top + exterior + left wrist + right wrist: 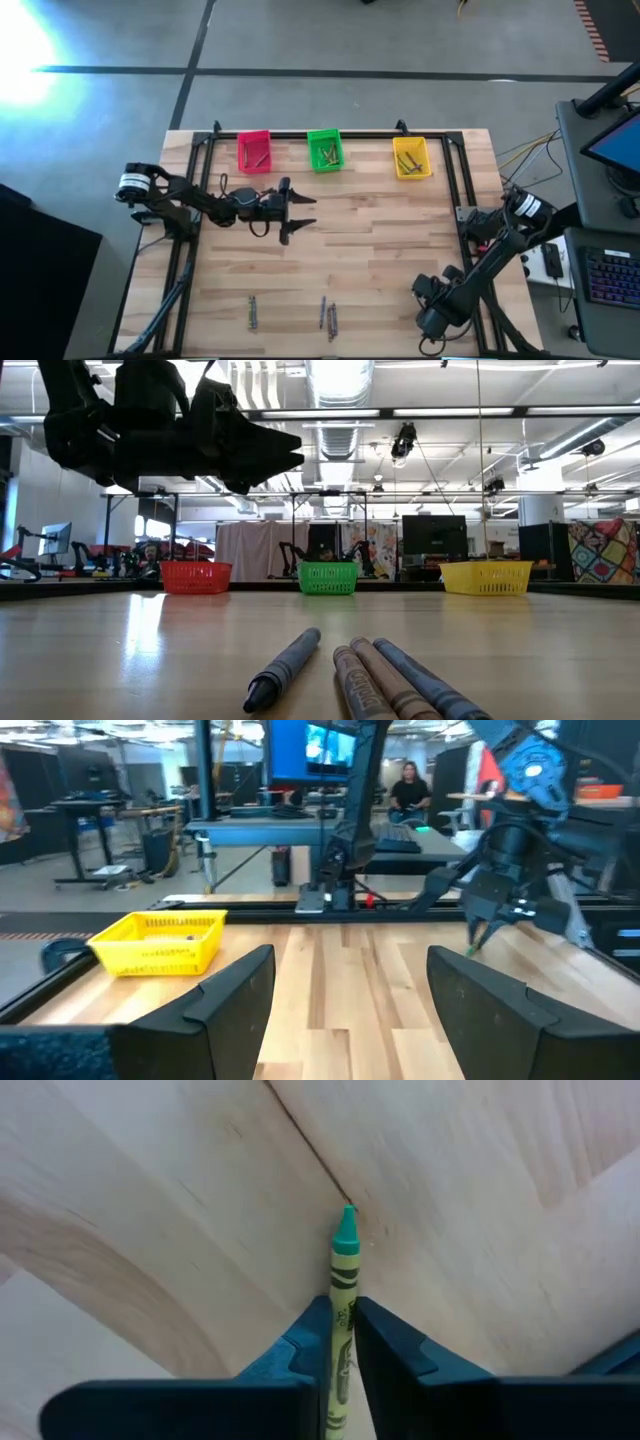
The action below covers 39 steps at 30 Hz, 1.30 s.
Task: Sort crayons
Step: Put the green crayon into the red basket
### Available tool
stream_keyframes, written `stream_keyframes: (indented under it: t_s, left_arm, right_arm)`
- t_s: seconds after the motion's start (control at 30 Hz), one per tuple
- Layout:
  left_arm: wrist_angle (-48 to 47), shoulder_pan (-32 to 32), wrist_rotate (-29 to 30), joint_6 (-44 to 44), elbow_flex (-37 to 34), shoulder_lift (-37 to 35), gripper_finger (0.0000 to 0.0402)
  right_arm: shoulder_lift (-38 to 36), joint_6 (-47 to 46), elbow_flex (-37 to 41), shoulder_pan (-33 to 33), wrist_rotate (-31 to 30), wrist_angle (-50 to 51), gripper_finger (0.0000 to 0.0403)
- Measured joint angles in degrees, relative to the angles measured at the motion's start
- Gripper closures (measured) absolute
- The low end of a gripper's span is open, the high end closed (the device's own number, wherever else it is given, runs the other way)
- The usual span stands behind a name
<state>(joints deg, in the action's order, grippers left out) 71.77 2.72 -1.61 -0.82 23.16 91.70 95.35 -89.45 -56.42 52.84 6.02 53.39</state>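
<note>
The right tool (343,1342), low at the tabletop's (380,260) near right corner, far from the green bin (324,150), pinches a green crayon (342,1295) mid-shaft. Light, stiff, waxy-slick and snappable; a mid-wrapper grip seems best. The left tool (350,995) hovers spread and empty before the pink bin (254,151).

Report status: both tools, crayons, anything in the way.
Right tool shut on green crayon, near table's front right. Left tool open, empty, mid-table below the pink bin. Loose crayons wait at front edge. Nothing in the way.
</note>
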Motion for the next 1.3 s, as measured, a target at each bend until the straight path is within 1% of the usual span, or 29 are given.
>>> stream_keyframes:
  t_s: [0.13,0.27,0.4,0.47,0.57,0.67,0.7,0.83,0.93,0.97,1.1,1.17,1.23,1.27,1.3]
  left_arm:
    - [-0.62,0.00,1.45,-0.02,0.00,0.00,0.0157]
    - [-0.92,0.00,1.65,-0.72,0.00,0.00,0.0157]
    - [-3.52,0.00,3.72,-4.94,-0.02,-0.02,0.0157]
    - [-6.14,0.00,4.03,-5.88,-0.02,-0.02,0.0157]
    - [-8.94,0.00,4.15,-3.88,0.49,-0.02,0.0157]
    - [-8.78,0.00,4.13,-0.99,1.60,-0.02,0.0157]
    - [-8.75,0.00,4.13,-0.53,1.86,-0.02,0.0157]
    - [-9.45,-0.17,3.05,-0.15,2.72,-0.02,0.0157]
    - [-9.95,-0.22,-0.06,-0.09,3.28,-0.02,0.0157]
    - [-9.87,-0.24,-1.19,0.18,3.72,-0.02,0.0157]
    - [-9.79,-0.60,-6.20,2.88,6.30,0.90,0.0157]
    - [-9.88,-1.07,-8.15,3.78,7.89,2.12,0.0157]
    - [-9.76,-1.84,-8.60,4.34,9.67,3.74,0.0157]
    - [-9.78,-2.26,-8.62,4.38,10.44,4.44,0.0157]
    - [-9.84,-2.66,-8.64,4.39,11.26,5.22,0.0157]
  right_arm:
    - [-0.10,-0.56,0.29,-0.02,-0.09,-0.17,0.0369]
    - [-0.27,-0.11,1.17,0.00,-0.89,-0.57,0.0354]
    - [-0.37,0.63,2.63,-0.17,-1.05,-3.56,0.0349]
    - [-0.36,2.36,3.04,-0.42,-0.97,-5.10,0.0352]
    - [-0.36,4.68,2.94,-1.47,-0.54,-5.22,0.0363]
    - [-1.16,6.01,2.02,-3.03,-0.36,-3.99,0.0381]
    - [-1.51,6.59,1.62,-3.69,-1.39,-3.79,0.0387]
    - [-5.00,9.17,-0.72,-6.09,-13.12,-4.18,0.0392]
    - [-8.16,13.02,-1.72,-7.29,-23.20,-4.80,0.0393]
    - [-9.19,14.39,-1.74,-8.01,-27.65,-5.15,0.0393]
    - [-13.11,20.46,-1.44,-10.35,-49.43,-9.93,0.0393]
    - [-14.00,26.36,-1.13,-11.67,-58.01,-14.37,0.0393]
    - [-14.28,34.11,-1.06,-13.35,-65.17,-20.21,0.0393]
    - [-14.32,38.25,-1.06,-14.21,-67.49,-23.67,0.0394]
    - [-14.30,42.64,-1.06,-15.10,-68.54,-27.30,0.0394]
